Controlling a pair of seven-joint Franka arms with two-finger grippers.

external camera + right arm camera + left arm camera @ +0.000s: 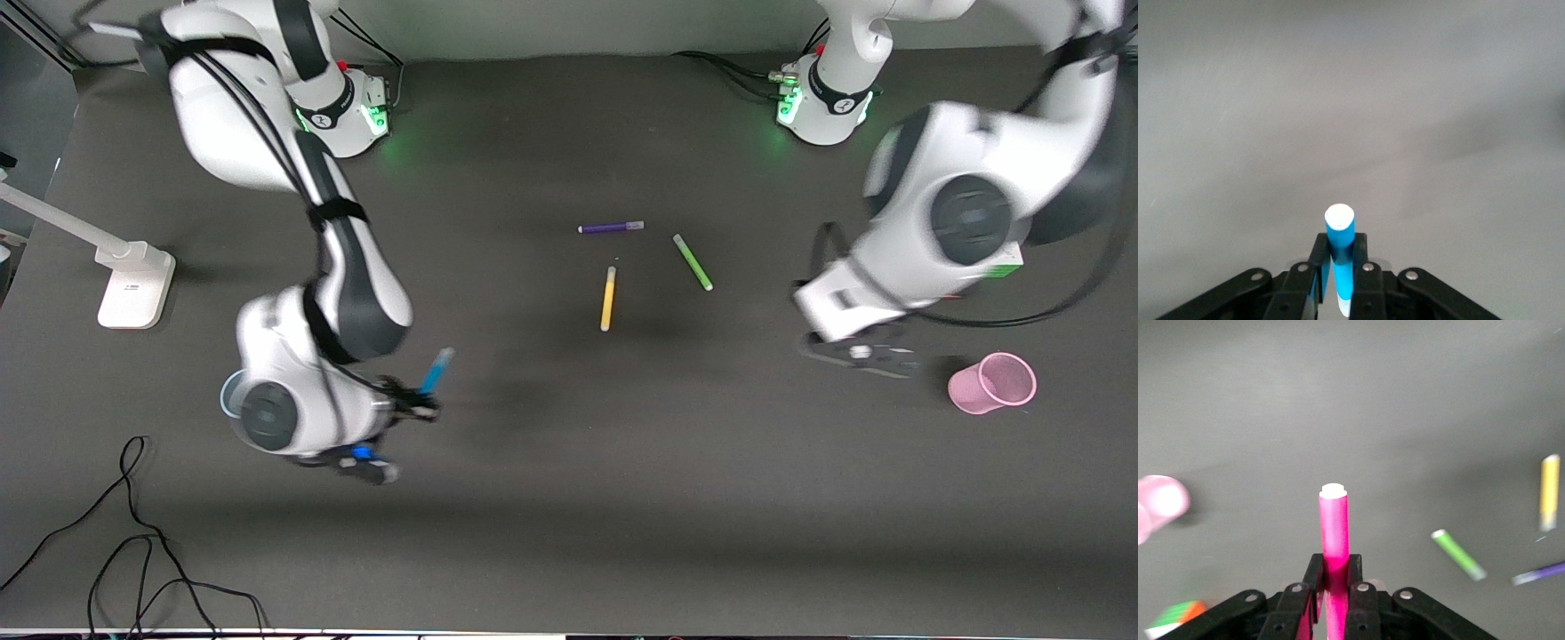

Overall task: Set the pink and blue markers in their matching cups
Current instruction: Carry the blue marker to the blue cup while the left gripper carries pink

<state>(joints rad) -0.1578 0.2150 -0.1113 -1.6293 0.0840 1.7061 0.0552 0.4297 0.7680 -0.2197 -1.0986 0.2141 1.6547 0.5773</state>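
Right pincer (pixel 418 404) grips the blue marker (pixel 437 370) beside the blue cup (pixel 229 391); left pincer (pixel 1331 600), clamping the pink marker (pixel 1334 527), should center over the pink cup (pixel 993 383) before releasing.

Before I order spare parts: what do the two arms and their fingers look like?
Both arms are glossy white shells with dark grey joint sections and black cables strapped along the links. Their bases glow green. The fingers are black, angular, with silver screw heads. The right gripper shows a small blue light.
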